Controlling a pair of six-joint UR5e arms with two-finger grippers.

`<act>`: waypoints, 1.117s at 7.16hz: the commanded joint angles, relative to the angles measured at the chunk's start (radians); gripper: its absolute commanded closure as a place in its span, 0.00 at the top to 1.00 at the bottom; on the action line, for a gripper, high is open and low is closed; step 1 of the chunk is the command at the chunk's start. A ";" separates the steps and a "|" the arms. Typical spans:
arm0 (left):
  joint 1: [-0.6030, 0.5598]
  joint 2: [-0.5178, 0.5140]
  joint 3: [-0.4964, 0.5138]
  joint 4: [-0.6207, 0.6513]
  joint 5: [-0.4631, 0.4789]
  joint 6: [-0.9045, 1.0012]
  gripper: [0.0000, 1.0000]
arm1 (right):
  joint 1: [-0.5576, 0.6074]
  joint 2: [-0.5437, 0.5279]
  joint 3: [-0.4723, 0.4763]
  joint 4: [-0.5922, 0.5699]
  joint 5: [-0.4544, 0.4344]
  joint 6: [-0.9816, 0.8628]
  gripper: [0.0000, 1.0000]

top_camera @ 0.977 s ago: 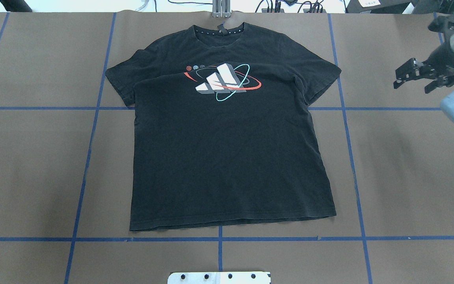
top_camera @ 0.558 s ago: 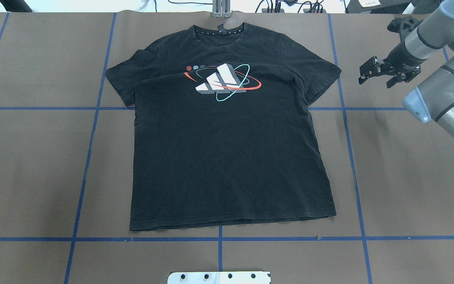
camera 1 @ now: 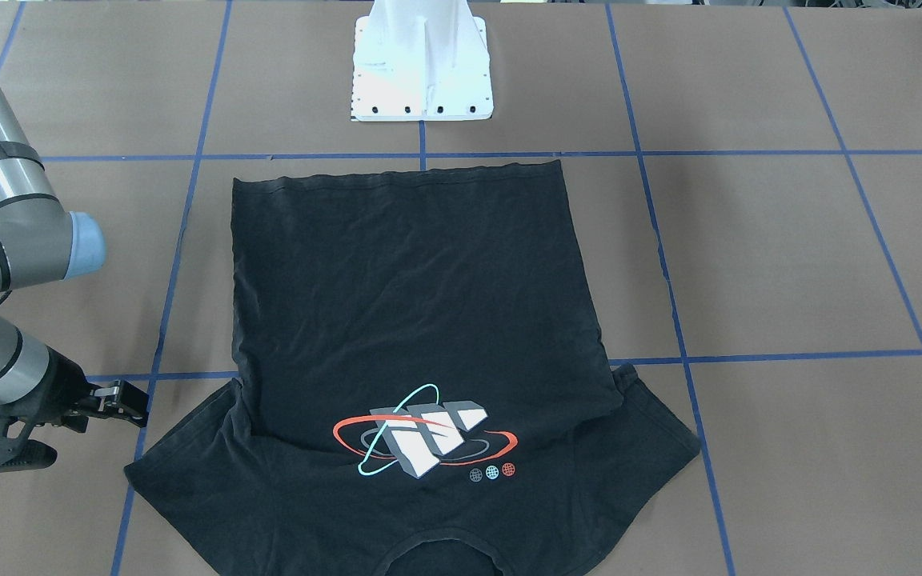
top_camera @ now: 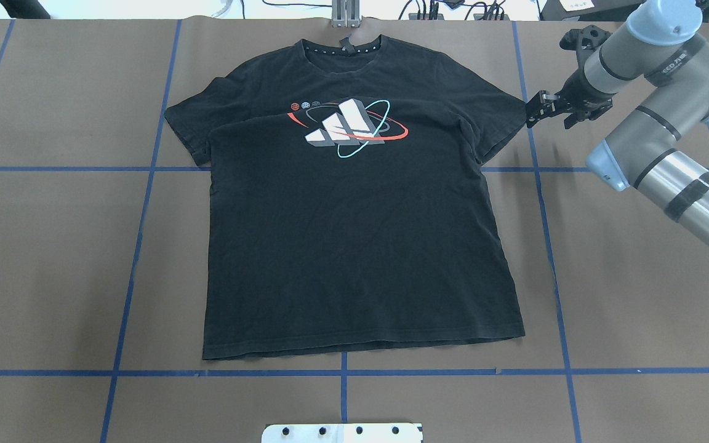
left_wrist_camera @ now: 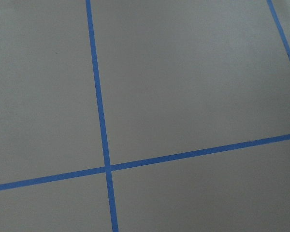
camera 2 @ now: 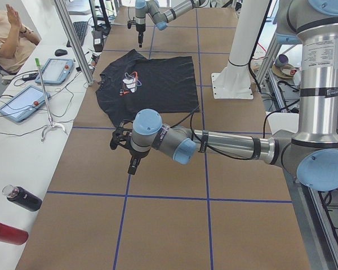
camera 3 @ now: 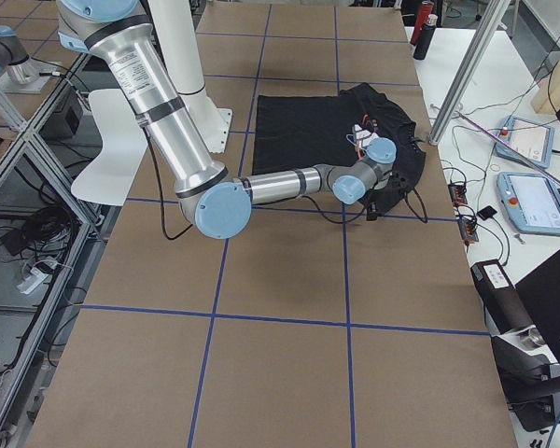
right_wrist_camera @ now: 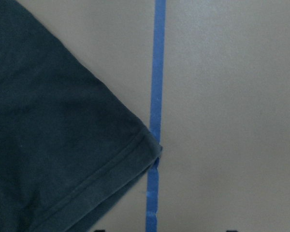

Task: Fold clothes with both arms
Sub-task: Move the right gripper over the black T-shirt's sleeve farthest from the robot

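Since the earlier overhead view, the right arm (top_camera: pixel 662 61) has swung in from the bench (top_camera: pixel 53 246) margin, and its right claw (top_camera: pixel 548 123) now hovers just beside the tip of the shirt's sleeve (top_camera: pixel 502 123) on that side. Its jaws stand wide apart and hold nothing; the right wrist view shows the sleeve hem corner at a blue tape line (right_wrist_camera: pixel 157 72). The black T-shirt (top_camera: pixel 354 246) lies flat and print up at mid-bench, collar away from the robot, hem toward the base, with no fold made. The left claw (camera 2: pixel 132 166) hangs over bare bench well apart from the shirt; it is wide open. Assessment: the approach for the first grasp is in hand. The next move calls for the right claw to descend onto the sleeve edge and close, and for the left arm to come up to the opposite sleeve.
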 commanded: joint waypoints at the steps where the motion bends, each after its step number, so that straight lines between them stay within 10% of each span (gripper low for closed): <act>1: -0.002 0.047 -0.064 0.001 -0.007 -0.001 1.00 | -0.015 0.022 -0.004 0.014 -0.092 -0.001 0.82; 8: -0.003 0.060 -0.093 0.001 -0.004 -0.001 1.00 | -0.045 0.079 -0.061 0.027 -0.234 -0.003 0.63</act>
